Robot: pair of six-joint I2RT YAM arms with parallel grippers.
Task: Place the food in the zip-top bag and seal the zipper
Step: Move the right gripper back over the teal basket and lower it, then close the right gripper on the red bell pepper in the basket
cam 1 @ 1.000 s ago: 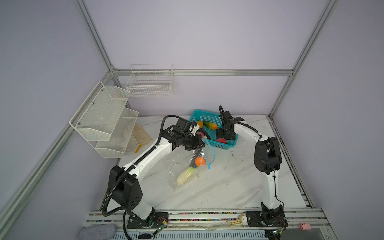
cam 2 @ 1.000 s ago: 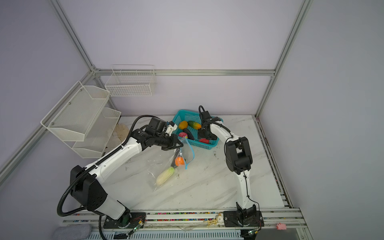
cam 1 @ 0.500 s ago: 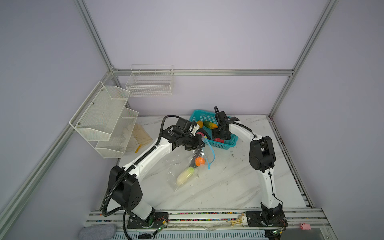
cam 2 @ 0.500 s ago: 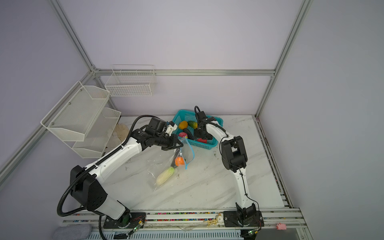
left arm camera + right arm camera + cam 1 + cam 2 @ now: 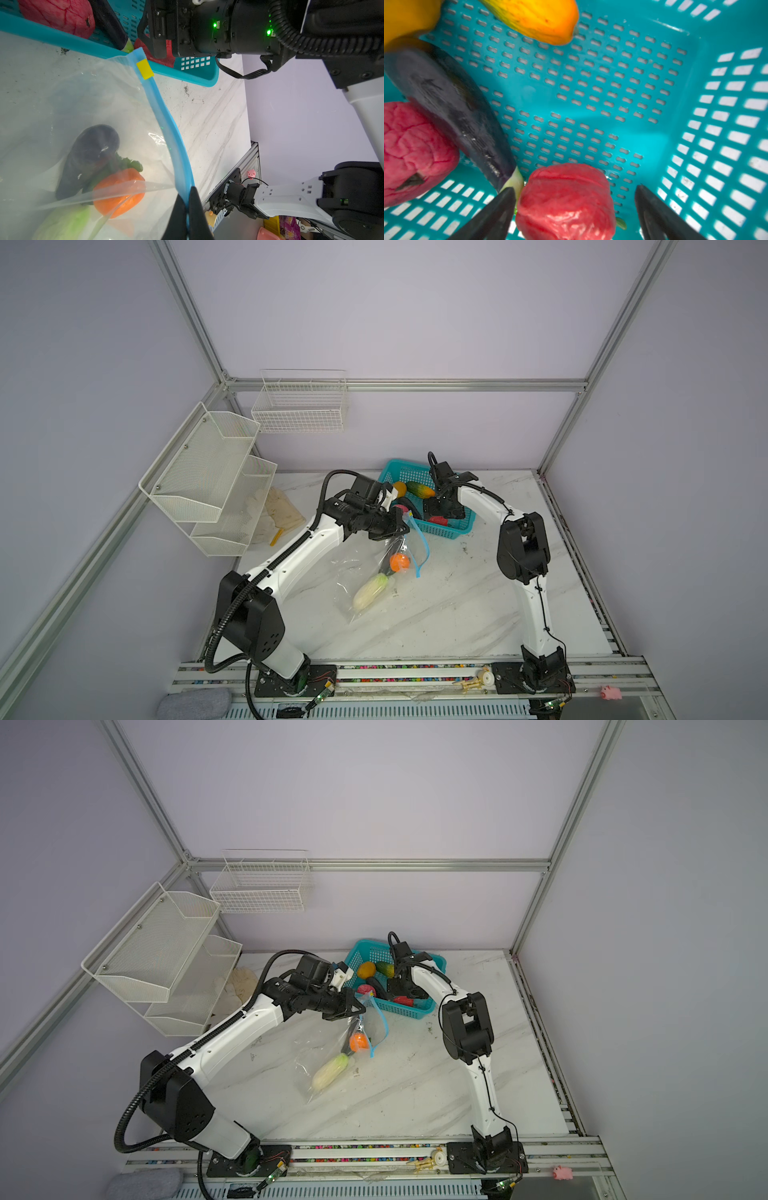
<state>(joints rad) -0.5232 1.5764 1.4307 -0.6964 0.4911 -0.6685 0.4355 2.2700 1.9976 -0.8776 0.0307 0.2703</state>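
Observation:
The clear zip-top bag [image 5: 365,572] hangs down to the table from my left gripper [image 5: 188,199], which is shut on the light-blue zipper [image 5: 164,116]. The yellow slider [image 5: 144,68] sits at the strip's far end. Inside the bag lie an orange [image 5: 400,562], a white radish [image 5: 370,595] and a dark eggplant [image 5: 91,153]. My right gripper [image 5: 575,188] is down in the teal basket [image 5: 455,531], open, its fingers on either side of a red piece [image 5: 566,199]. An eggplant [image 5: 450,108], a pink piece [image 5: 411,149], a mango [image 5: 404,16] and a green-and-orange piece [image 5: 537,18] lie in the basket.
White mesh shelves [image 5: 208,472] hang on the left wall and a wire basket [image 5: 299,406] on the back wall. Pale gloves [image 5: 278,510] lie under the shelves. A small pink pig [image 5: 609,692] sits on the front rail.
My right gripper has shifted a little to the left inside the basket and its jaws have spread wider. The left gripper and the bag have stayed where they were.

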